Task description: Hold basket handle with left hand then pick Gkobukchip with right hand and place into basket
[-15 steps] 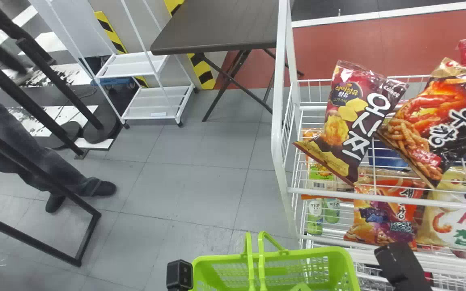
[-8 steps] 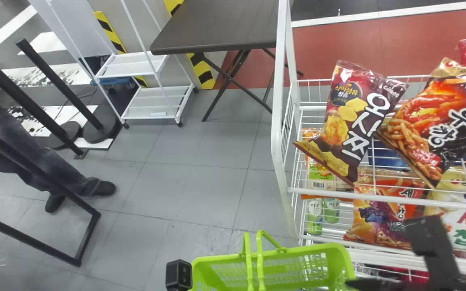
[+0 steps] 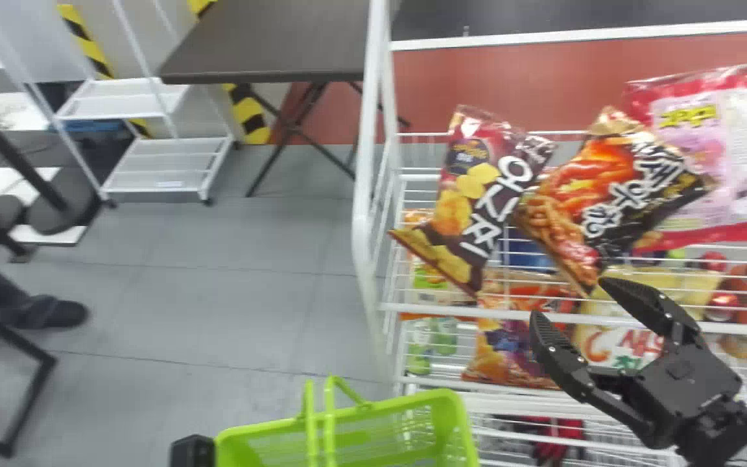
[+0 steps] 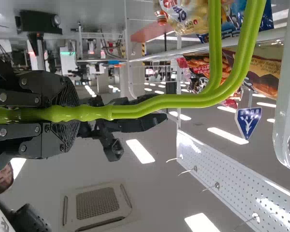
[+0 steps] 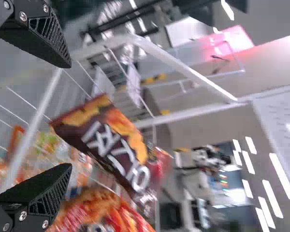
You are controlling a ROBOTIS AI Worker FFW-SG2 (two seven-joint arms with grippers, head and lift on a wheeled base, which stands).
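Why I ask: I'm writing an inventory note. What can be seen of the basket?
The basket is bright green and looks like plastic, with mesh-like sides, a solid rim and two slim handles, raised close together. It faces open side up near the white rack, its lower part cut off by the head view's edge. The left hand is closed around the handles' wavy grip. Whether anything supports it below cannot be told.

White wire rack (image 3: pixel 364 194) stands on the right. Dark red snack bag (image 3: pixel 477 201) tilts at its left end; black-and-orange snack bag (image 3: pixel 607 201) tilts just beside it, to the right. Orange snack bag (image 3: pixel 516 347) shows among the wires below. Far side: dark table (image 3: pixel 270 39), with white shelf cart (image 3: pixel 166 165) to its left.
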